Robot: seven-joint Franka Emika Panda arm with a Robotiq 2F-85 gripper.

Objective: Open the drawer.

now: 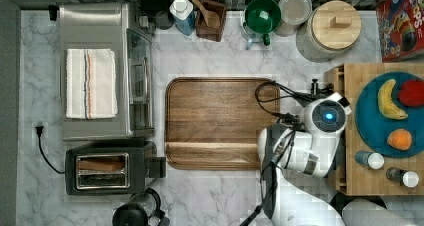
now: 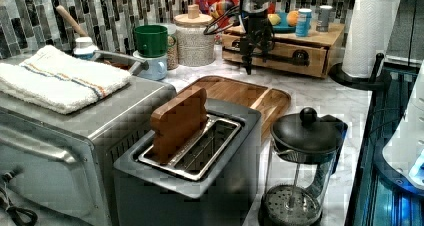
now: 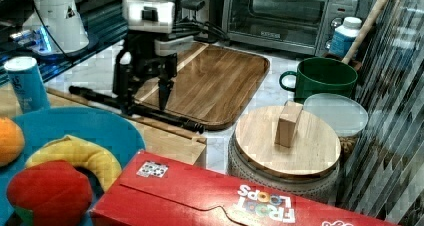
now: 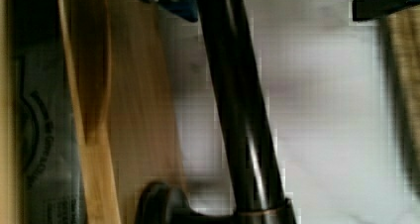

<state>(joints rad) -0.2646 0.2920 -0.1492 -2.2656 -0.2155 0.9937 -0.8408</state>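
The drawer (image 3: 165,138) is the light-wood box in the butcher-block cabinet (image 1: 360,171), with a long black bar handle (image 3: 185,123) across its front. It stands pulled out a little, and the wrist view shows a dark gap (image 4: 39,135) behind the drawer front (image 4: 94,110). My gripper (image 3: 143,105) points down over the handle, open, with one finger on each side of the bar (image 4: 237,110). In the left view the gripper (image 2: 252,58) hangs in front of the drawer front (image 2: 280,50). My wrist (image 1: 327,117) covers the fingers in the top view.
A dark walnut tray (image 1: 215,123) lies just off the drawer on the marble counter. A blue plate of fruit (image 1: 370,121) and two shakers sit on the cabinet. A lidded jar (image 1: 335,28), green mug (image 1: 262,16), toaster oven (image 1: 100,71), toaster (image 1: 102,171), French press (image 2: 300,166) and paper towel roll (image 2: 372,31) stand around.
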